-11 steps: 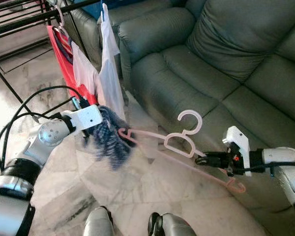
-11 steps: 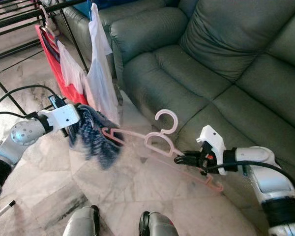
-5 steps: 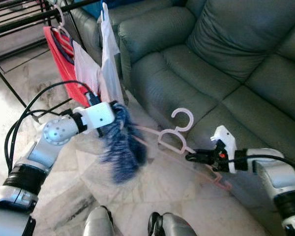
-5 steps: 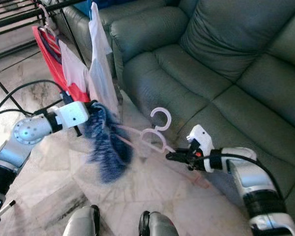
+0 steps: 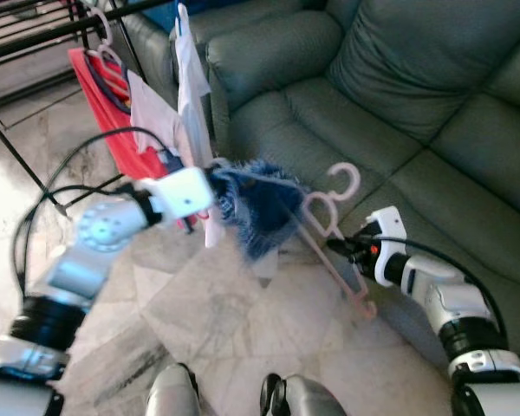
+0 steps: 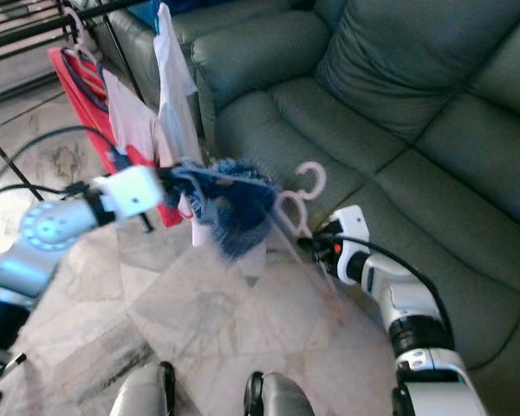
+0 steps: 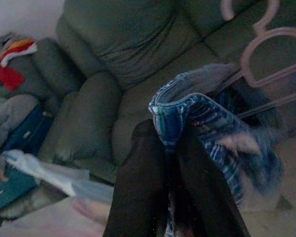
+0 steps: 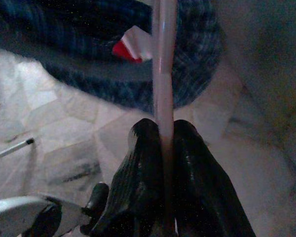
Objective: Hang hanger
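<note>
Right gripper [image 8: 163,148] pinches pink hanger [image 5: 329,221] bar tight, steadying it; left gripper [image 7: 170,153] clamps blue checked cloth [image 5: 256,204], stretching it over hanger before hanging on rack [image 5: 35,30].

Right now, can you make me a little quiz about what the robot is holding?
1. What color is the hanger in the right gripper?
2. True or false: the left gripper is pinching the blue plaid cloth.
3. What stands behind both arms: A) a green sofa, B) a bed, C) a fridge?

Key: 1. Pink. 2. True. 3. A.
</note>
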You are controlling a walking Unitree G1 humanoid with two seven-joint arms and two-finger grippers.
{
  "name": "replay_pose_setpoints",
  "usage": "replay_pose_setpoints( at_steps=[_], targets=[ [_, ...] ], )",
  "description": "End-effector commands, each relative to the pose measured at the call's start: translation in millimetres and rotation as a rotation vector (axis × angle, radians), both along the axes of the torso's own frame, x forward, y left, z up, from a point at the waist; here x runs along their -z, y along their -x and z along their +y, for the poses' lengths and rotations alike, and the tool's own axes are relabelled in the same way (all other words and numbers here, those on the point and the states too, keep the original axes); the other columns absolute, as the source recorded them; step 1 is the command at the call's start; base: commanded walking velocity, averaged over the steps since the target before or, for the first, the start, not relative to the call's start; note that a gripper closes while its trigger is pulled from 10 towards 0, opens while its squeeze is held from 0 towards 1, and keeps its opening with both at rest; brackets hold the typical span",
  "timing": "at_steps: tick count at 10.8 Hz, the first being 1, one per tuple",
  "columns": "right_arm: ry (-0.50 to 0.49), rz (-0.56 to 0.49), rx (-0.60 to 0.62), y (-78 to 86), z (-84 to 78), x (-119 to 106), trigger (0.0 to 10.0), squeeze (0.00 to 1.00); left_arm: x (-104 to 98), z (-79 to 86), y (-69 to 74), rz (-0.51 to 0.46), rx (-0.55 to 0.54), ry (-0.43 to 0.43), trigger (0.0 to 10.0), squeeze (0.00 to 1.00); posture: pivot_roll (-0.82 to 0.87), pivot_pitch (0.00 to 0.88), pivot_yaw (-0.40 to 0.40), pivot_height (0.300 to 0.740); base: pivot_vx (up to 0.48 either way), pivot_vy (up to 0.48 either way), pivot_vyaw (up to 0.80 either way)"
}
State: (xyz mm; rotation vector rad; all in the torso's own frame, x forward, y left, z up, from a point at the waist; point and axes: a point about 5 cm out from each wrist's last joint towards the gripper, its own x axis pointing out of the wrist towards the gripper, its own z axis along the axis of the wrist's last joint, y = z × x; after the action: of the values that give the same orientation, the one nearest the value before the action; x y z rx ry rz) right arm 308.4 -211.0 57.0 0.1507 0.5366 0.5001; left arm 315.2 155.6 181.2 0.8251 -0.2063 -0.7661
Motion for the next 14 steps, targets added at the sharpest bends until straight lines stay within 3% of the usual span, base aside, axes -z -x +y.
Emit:
replay_pose_setpoints(
  at_steps=[1,2,3,4,5,6,7,8,10,11,12,13,14],
  targets=[
    [-0.028,0.033,0.152,-0.8,-12.2,6,10.0,0.00,-12,-0.6,1.4,-0.039,-0.009,0.039,10.0,0.00,0.07,0.134,-0.105,0.740,0.000,0.000,0.00],
    [-0.098,0.057,0.354,-6.1,-23.0,7,10.0,0.00,-18,-5.5,2.6,-0.040,-0.008,0.075,10.0,0.00,0.07,0.133,-0.105,0.740,0.000,0.000,0.00],
    [-0.225,0.063,0.454,-13.2,-23.6,-1,10.0,0.00,-11,-8.3,4.7,-0.014,-0.002,0.063,10.0,0.00,0.07,0.132,-0.102,0.740,0.000,0.000,0.00],
    [-0.315,0.020,0.439,-21.2,-14.2,-13,10.0,0.00,2,-8.8,6.4,0.009,-0.004,0.035,10.0,0.00,0.06,0.129,-0.100,0.740,0.000,0.000,0.00],
    [-0.432,-0.068,0.574,-32.4,-21.0,-30,10.0,0.00,3,-13.8,7.7,0.018,-0.002,0.080,10.0,0.00,0.06,0.128,-0.100,0.740,0.000,0.000,0.00],
    [-0.656,-0.215,0.729,-46.0,-35.0,-60,10.0,0.00,8,-21.3,12.8,0.065,0.024,0.137,10.0,0.00,0.06,0.125,-0.101,0.740,0.000,0.000,0.00],
    [-0.743,-0.317,0.697,-52.7,-32.5,-82,10.0,0.00,16,-26.6,16.6,0.122,0.033,0.200,10.0,0.00,0.06,0.118,-0.097,0.740,0.000,0.000,0.00],
    [-0.853,-0.428,0.520,-61.1,-5.7,-116,10.0,0.00,38,-34.7,23.4,0.219,0.043,0.279,10.0,0.00,0.06,0.108,-0.097,0.740,0.000,0.000,0.00],
    [-0.820,-0.608,0.251,-59.6,42.1,-158,10.0,0.00,76,-37.2,30.8,0.321,-0.009,0.286,10.0,0.00,0.07,0.094,-0.103,0.740,0.000,0.000,0.00],
    [-0.767,-0.681,0.178,-57.5,54.1,-169,10.0,0.00,86,-37.9,34.2,0.357,-0.026,0.291,10.0,0.13,0.07,0.090,-0.102,0.740,0.000,0.000,0.00],
    [-0.686,-0.734,0.102,-53.6,65.7,-174,10.0,0.00,90,-40.4,35.8,0.370,-0.024,0.298,10.0,0.85,0.07,0.089,-0.101,0.740,0.000,0.000,0.00],
    [-0.557,-0.781,0.028,-48.7,79.3,-172,10.0,0.00,91,-42.6,34.4,0.370,-0.032,0.317,10.0,1.00,0.07,0.087,-0.103,0.740,0.000,0.000,0.00],
    [-0.446,-0.828,-0.023,-42.6,87.5,-169,10.0,0.00,90,-42.3,31.6,0.352,-0.043,0.320,10.0,1.00,0.07,0.086,-0.103,0.740,0.000,0.000,0.00]
  ],
)
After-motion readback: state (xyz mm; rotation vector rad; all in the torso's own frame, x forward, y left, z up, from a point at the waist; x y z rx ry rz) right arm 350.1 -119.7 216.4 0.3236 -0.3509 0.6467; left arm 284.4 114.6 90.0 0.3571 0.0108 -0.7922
